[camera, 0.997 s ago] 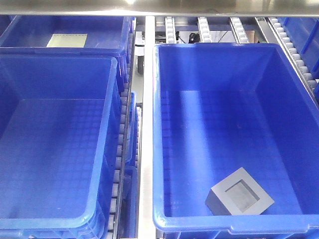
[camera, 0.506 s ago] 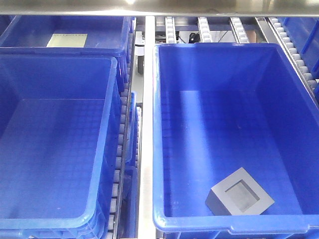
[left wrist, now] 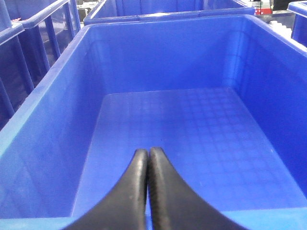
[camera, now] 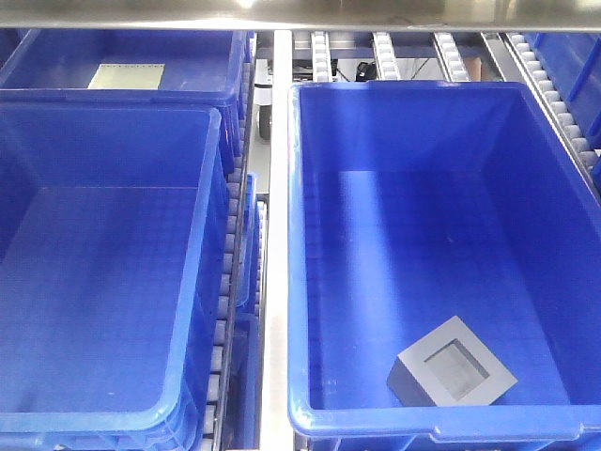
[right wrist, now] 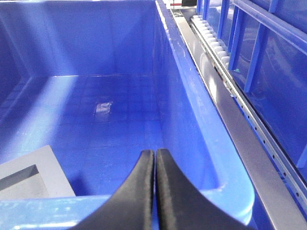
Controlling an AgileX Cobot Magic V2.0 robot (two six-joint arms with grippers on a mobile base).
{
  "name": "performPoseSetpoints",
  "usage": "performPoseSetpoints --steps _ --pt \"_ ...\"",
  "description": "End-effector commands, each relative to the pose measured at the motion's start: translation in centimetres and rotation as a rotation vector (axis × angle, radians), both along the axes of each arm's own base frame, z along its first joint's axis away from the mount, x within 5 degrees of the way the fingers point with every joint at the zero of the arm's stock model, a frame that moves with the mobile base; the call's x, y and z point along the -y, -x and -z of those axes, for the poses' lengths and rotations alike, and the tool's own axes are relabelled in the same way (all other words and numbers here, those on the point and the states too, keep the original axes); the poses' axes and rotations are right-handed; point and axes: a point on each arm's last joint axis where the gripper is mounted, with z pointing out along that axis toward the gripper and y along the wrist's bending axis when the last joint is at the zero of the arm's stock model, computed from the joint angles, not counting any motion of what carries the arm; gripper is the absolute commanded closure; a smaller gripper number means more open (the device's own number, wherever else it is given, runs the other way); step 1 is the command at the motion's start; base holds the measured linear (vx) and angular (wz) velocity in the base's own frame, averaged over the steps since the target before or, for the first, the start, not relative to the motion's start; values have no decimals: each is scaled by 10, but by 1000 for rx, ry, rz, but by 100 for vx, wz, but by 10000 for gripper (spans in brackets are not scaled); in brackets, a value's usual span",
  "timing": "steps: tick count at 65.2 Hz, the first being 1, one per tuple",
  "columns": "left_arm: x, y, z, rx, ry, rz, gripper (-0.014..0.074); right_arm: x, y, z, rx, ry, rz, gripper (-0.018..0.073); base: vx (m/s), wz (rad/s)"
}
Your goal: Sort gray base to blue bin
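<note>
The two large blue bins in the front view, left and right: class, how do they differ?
The right blue bin holds the gray base near its front wall; the left blue bin holds nothing visible. The right one is cut off at the picture's right edge, the left at its left edge. Both are deep, bright blue, with grid-textured floors.

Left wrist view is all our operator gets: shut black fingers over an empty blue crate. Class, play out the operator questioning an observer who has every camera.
Operator: Where is the gray base?
Observer: The gray base lies by the near wall of the right-hand blue bin.
Operator: Which way is its window facing?
Observer: Its recessed square faces up.
Operator: What is the right gripper doing?
Observer: The right gripper is shut, empty, above that bin's near rim, beside the block.
Operator: Anything in other crates?
Observer: A pale flat sheet lies in the far left crate.
</note>
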Motion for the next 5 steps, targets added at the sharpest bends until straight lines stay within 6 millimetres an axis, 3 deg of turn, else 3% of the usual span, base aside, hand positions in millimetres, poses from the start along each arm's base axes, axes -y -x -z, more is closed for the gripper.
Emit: performPoseSetpoints --steps 1,5 --pt "0 1 -14 105 -2 -1 594 0 -1 -6 69 20 2 564 0 0" --pt "0 1 -14 105 -2 -1 594 0 -1 -6 69 20 2 564 0 0"
